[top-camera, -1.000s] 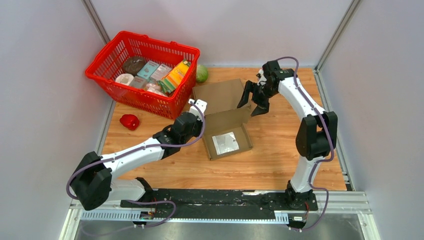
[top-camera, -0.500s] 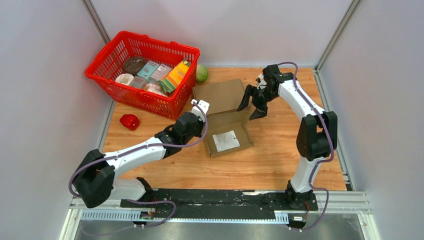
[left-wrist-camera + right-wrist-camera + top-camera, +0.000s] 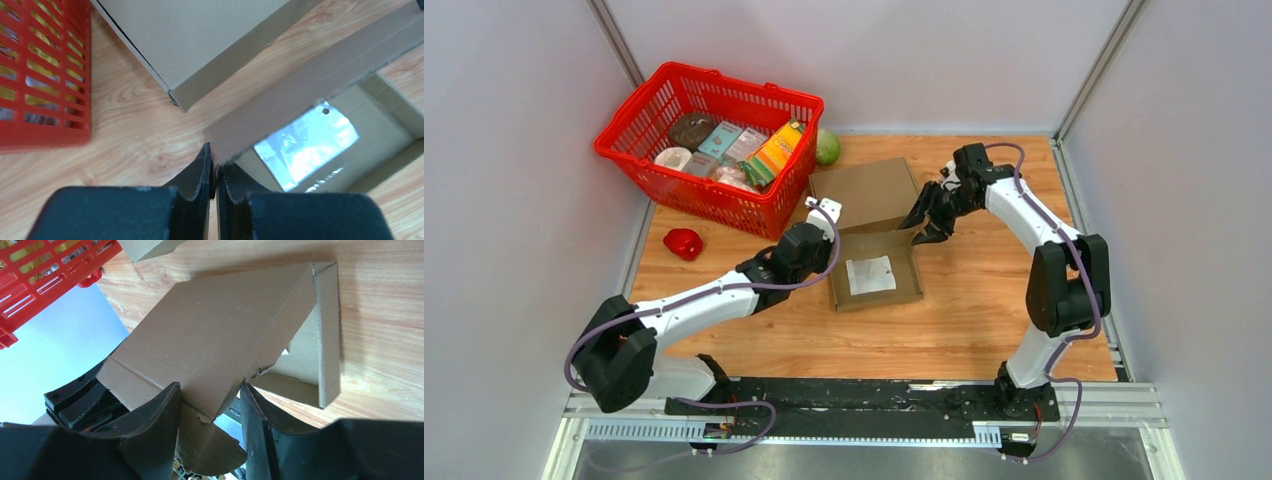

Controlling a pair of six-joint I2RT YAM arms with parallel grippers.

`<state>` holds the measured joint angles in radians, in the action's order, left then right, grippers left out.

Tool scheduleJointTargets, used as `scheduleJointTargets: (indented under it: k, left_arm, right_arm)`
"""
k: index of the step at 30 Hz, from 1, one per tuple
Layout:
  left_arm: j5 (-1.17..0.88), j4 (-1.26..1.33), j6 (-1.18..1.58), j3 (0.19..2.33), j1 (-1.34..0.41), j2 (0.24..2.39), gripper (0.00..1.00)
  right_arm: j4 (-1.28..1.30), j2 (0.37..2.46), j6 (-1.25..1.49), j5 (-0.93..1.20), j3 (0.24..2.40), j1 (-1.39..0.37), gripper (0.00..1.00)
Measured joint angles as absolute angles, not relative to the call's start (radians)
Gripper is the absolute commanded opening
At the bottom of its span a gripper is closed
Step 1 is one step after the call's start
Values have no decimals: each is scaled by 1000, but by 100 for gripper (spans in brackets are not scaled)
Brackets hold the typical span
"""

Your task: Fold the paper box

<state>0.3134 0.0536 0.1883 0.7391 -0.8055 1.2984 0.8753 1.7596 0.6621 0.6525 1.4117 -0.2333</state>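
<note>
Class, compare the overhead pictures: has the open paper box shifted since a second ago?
Yes: the paper box slid slightly toward the red basket, away from the arm bases.

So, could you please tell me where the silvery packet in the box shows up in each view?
Top external: the silvery packet lies mid-table, on the floor of the paper box.
Left wrist: right of centre, behind the box wall.
Right wrist: not visible; the raised flap covers the box.
Shared landmark: the red basket, at the left in all three.

Bright, even light from above. Soft shadows hug the box (image 3: 879,190). Its foil patch (image 3: 305,147) glares white.
</note>
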Motion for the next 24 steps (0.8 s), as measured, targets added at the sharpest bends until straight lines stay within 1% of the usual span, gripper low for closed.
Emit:
scheduleJointTargets:
  k: [1, 2, 4, 5, 6, 9, 12, 14, 17, 21, 24]
  left_arm:
    - [312, 41, 200, 744, -805, 1298, 22]
    - [308, 32, 208, 746, -806, 1298, 30]
    - [287, 13, 231, 746, -808, 1298, 40]
    - [276, 8, 239, 746, -808, 1296, 48]
    - [262, -4, 250, 746, -809, 1290, 50]
    - [230, -52, 275, 746, -812, 1243, 50]
    - [207, -124, 293, 745, -814, 1134, 49]
    - [200, -173, 310, 749, -815, 1053, 51]
    - [179, -318, 380, 805, -789, 970, 53]
    - [154, -480, 551, 911, -709, 973, 53]
    - [127, -574, 706, 948, -646, 1024, 52]
  right_arm:
    - [863, 1749, 670, 654, 1397, -233, 43]
    - [854, 1742, 677, 656, 1385, -233, 43]
    - [824, 1723, 685, 656, 1352, -237, 43]
    - [811, 1713, 691, 657, 1332, -240, 43]
    - [798, 1706, 696, 659, 1318, -241, 43]
    - [764, 1699, 707, 670, 1288, -247, 43]
    - [745, 1699, 710, 677, 1268, -253, 43]
    - [737, 1699, 709, 682, 1261, -253, 44]
    - [735, 1698, 696, 683, 1258, -254, 45]
    - [735, 1698, 669, 683, 1257, -254, 47]
    - [735, 1698, 646, 683, 1257, -254, 49]
